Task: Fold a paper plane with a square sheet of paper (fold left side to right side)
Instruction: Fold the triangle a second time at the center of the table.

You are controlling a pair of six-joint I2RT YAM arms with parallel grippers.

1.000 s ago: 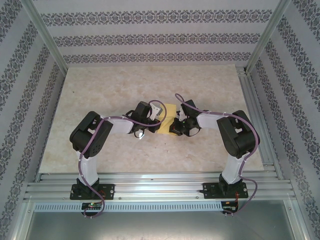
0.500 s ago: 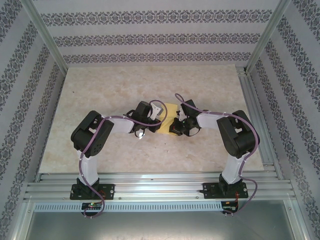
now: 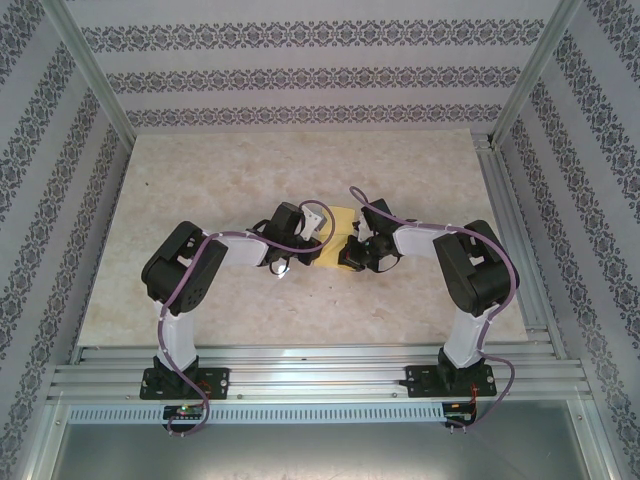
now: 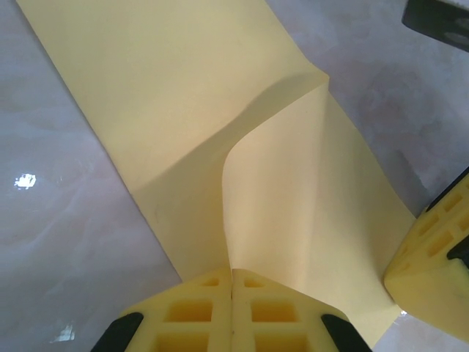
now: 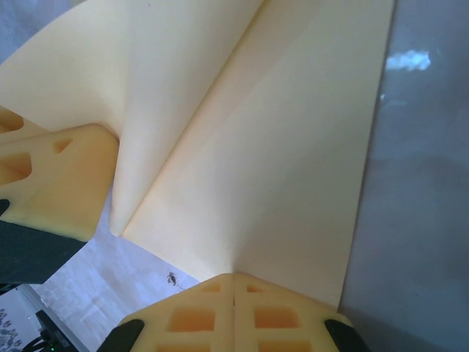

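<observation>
There is one sheet of paper [image 3: 341,224], mustard yellow, two arms and two grippers, all over one pale marbled table [image 3: 200,180]. The sheet is lying near the middle of the table, right between the two wrists in the top view.

The left gripper [image 4: 232,277] is pinching the paper: its two yellow fingers are pressing flat together, with no gap between them, and a raised flap of the sheet is running straight into the seam. That flap is curling up off the table into a soft ridge, while the rest of the sheet is lying flat beyond it. The right gripper [image 5: 234,280] is doing the same on its side, its jaws closing fully on the paper's near edge (a crease line is fanning out from the pinch point). Each wrist camera is also catching one yellow finger of the other gripper just beside the sheet, so the two grippers are sitting very close together.

In the right wrist view the sheet's right edge is running straight and clean along bare grey tabletop. In the top view, bare table is stretching out beyond the paper and to both sides, and the patterned walls [image 3: 300,80] are standing well apart from the arms.
</observation>
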